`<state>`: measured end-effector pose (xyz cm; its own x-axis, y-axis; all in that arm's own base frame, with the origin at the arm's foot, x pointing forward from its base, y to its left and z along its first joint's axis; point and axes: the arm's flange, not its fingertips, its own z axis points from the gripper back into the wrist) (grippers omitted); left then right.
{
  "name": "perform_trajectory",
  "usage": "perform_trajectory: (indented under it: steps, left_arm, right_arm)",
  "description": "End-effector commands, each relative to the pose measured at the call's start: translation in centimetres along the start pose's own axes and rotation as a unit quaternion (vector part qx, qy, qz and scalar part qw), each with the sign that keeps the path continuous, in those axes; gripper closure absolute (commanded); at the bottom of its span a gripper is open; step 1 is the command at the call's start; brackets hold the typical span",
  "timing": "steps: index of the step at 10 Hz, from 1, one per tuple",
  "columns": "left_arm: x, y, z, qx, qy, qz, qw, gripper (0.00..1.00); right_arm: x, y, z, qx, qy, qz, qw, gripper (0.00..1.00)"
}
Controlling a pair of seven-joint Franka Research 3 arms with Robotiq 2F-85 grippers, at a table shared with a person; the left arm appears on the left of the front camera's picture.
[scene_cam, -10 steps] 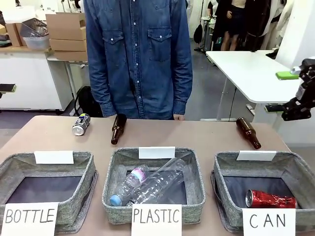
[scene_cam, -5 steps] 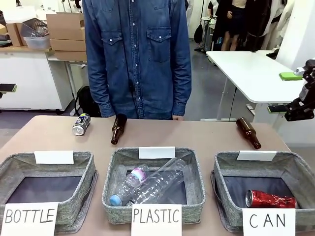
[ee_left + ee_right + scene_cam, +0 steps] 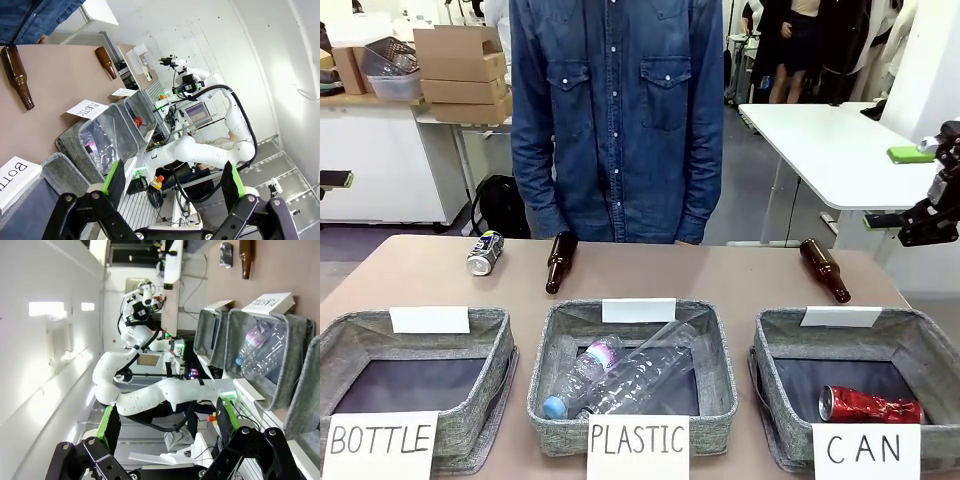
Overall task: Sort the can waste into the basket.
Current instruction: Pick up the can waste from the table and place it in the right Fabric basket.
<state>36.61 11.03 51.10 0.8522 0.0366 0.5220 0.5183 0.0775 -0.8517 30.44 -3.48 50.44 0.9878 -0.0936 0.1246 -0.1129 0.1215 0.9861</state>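
Left fingers [image 3: 116, 180] spread wide, nothing between them. Right fingers [image 3: 111, 426] the same, splayed apart and empty.

Now the cans. The red can [image 3: 868, 405] lies on its side on the dark floor of the CAN basket [image 3: 772, 360], at the front right of the desk [image 3: 720, 272], close to the basket's front wall. The dark can [image 3: 485, 253] with the blue-yellow print lies on its side out on the bare desk, far left, behind the BOTTLE basket [image 3: 495, 370] and well apart from the CAN basket.

Near it, to its right, lies a brown glass bottle [image 3: 558, 262]. A second brown bottle [image 3: 824, 269] lies just behind the CAN basket. Clear plastic bottles [image 3: 630, 380] lie in the middle PLASTIC basket [image 3: 720, 365]. A person in a denim shirt [image 3: 615, 110] stands at the desk's far edge.
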Motion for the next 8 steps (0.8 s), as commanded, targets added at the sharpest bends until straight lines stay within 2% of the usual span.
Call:
perform_trajectory:
  steps: [1, 2, 3, 4, 6, 7, 8]
  left_arm:
    - [-0.1, -0.2, -0.1, -0.004, 0.003, -0.009, 1.0, 0.0]
    - [0.0, 0.0, 0.0, 0.0, 0.0, 0.0, 1.0, 0.0]
    - [1.2, -0.9, -1.0, 0.063, 0.038, 0.001, 0.997, 0.0]
    - [2.8, -1.2, -2.7, 0.119, 0.091, 0.008, 0.989, 0.0]
    - [4.8, -0.5, -5.7, 0.229, 0.174, 0.012, 0.958, 0.0]
    - [5.4, 0.4, -7.7, 0.242, 0.21, 0.018, 0.947, 0.0]
    - [6.0, 1.0, -8.6, 0.262, 0.214, 0.025, 0.941, 0.0]
  right_arm:
    - [0.1, 0.0, 0.1, -0.002, 0.006, 0.01, 1.0, 0.0]
    - [0.1, 0.0, 0.1, -0.002, 0.006, 0.01, 1.0, 0.0]
    - [0.1, 0.0, 0.1, -0.002, 0.006, 0.01, 1.0, 0.0]
    - [0.1, 0.0, 0.1, -0.002, 0.006, 0.01, 1.0, 0.0]
    - [0.1, 0.0, 0.1, -0.002, 0.006, 0.01, 1.0, 0.0]
    - [0.1, 0.0, 0.1, -0.002, 0.006, 0.01, 1.0, 0.0]
    - [0.1, 0.0, 0.1, -0.002, 0.006, 0.01, 1.0, 0.0]
